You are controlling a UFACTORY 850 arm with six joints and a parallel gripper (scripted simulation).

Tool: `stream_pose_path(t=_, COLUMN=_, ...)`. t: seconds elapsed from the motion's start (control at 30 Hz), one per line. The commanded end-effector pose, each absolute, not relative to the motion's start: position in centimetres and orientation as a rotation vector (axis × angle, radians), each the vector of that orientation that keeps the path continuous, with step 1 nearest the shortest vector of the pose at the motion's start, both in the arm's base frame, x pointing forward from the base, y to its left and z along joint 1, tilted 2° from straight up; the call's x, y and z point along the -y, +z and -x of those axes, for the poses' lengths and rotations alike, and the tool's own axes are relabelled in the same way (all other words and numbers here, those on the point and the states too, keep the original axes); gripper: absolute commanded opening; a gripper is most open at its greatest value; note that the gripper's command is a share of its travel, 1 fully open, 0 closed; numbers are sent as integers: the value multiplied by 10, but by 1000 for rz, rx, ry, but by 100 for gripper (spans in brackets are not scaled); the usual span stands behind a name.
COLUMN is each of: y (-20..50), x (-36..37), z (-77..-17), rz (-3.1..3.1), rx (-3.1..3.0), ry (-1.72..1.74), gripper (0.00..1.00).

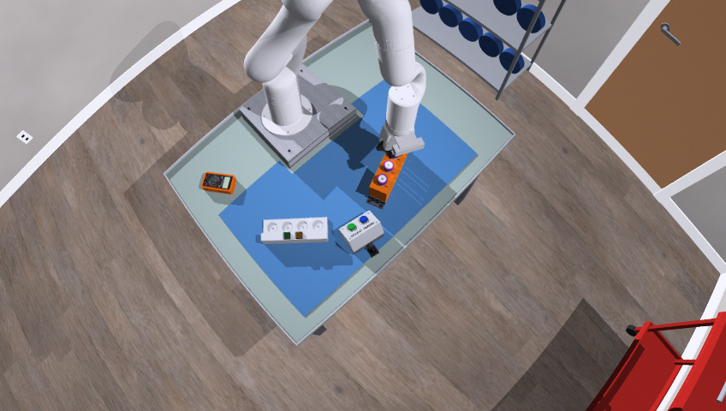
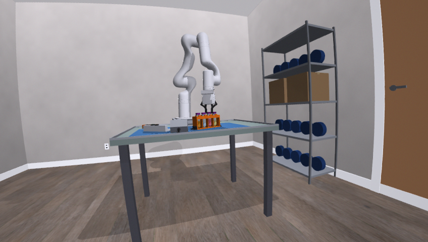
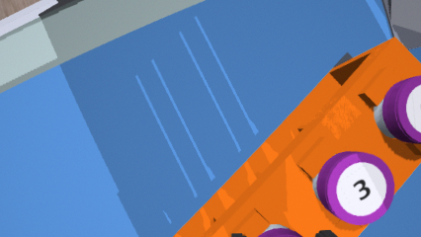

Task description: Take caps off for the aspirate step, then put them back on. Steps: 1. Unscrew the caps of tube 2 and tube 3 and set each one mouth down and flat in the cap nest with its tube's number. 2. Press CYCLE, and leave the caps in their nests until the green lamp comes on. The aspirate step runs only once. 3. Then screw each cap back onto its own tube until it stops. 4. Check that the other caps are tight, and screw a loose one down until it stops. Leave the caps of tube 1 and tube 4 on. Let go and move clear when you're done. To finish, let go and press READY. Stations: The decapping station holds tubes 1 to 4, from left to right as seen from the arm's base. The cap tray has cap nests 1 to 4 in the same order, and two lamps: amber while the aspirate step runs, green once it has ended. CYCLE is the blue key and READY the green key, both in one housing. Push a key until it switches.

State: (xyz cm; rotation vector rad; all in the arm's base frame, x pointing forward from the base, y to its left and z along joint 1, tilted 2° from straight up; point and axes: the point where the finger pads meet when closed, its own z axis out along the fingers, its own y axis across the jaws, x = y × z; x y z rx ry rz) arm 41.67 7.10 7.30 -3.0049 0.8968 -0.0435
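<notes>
From my end, the pincer (image 1: pixel 392 153) (image 2: pixel 209 111) (image 3: pixel 282 234) is lowered around the purple cap of tube 2 (image 2: pixel 209 113) (image 3: pixel 281 234), its fingers partly apart (whether they're actually pinching it, I can't tell). That cap sits in the orange decapping station (image 1: pixel 378 192) (image 2: pixel 194 122) (image 3: pixel 296 202) on the tabletop (image 1: pixel 218 147) (image 2: pixel 192 136), beside cap 3 (image 1: pixel 388 165) (image 2: pixel 203 113) (image 3: pixel 357 189), while I see the four nests of the white cap tray (image 1: pixel 275 237) (image 2: pixel 154 128) unfilled.

Lab-type room. Robot arm (image 1: pixel 400 56) (image 2: pixel 205 49) bolted on tabletop (image 1: pixel 193 175) (image 2: pixel 192 136); on same tabletop, orange rack (image 1: pixel 377 191) (image 2: pixel 195 122) (image 3: pixel 306 197) of purple-capped tubes, white two-key housing (image 1: pixel 360 233) (image 2: pixel 178 124). Storage shelving (image 1: pixel 544 38) (image 2: pixel 310 119) beyond tabletop; wood-look floor (image 1: pixel 458 305) (image 2: pixel 195 209).
</notes>
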Motion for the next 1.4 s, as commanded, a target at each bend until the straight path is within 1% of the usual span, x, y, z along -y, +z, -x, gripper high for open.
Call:
stream_pose_path(t=0.0, y=73, x=-71, z=-417, rz=2975, rx=-878, ry=-3, gripper=46)
stream_pose_path(t=0.3, y=74, x=-71, z=-417, rz=2976, rx=-878, ry=-3, gripper=46)
stream_pose_path(t=0.33, y=73, x=-71, z=-417, rz=2936, rx=-1001, ry=-1, gripper=46)
stream_pose_path(t=0.4, y=73, x=-71, z=-417, rz=2936, rx=-1001, ry=-1, gripper=46)
stream_pose_path(t=0.53, y=73, x=-71, z=-417, rz=2731, rx=-1472, ry=10, gripper=46)
stream_pose_path(t=0.57, y=73, x=-71, z=-417, rz=2730, rx=-1475, ry=10, gripper=46)
stream_pose_path(t=0.67, y=73, x=-71, z=-417, rz=2533, rx=-1793, ry=17, gripper=46)
stream_pose_path(t=0.7, y=73, x=-71, z=-417, rz=2525, rx=-1804, ry=17, gripper=46)
stream_pose_path(t=0.9, y=73, x=-71, z=-417, rz=2100, rx=-2290, ry=29, gripper=46)
stream_pose_path(t=0.97, y=73, x=-71, z=-417, rz=2100, rx=-2290, ry=29, gripper=46)
stream_pose_path(t=1.07, y=73, x=-71, z=-417, rz=1807, rx=-2529, ry=36, gripper=46)
stream_pose_path(t=1.17, y=73, x=-71, z=-417, rz=1693, rx=-2609, ry=38, gripper=46)
stream_pose_path(t=1.23, y=73, x=-71, z=-417, rz=1488, rx=-2734, ry=41, gripper=46)
stream_pose_path(t=1.37, y=73, x=-71, z=-417, rz=1488, rx=-2734, ry=41, gripper=46)
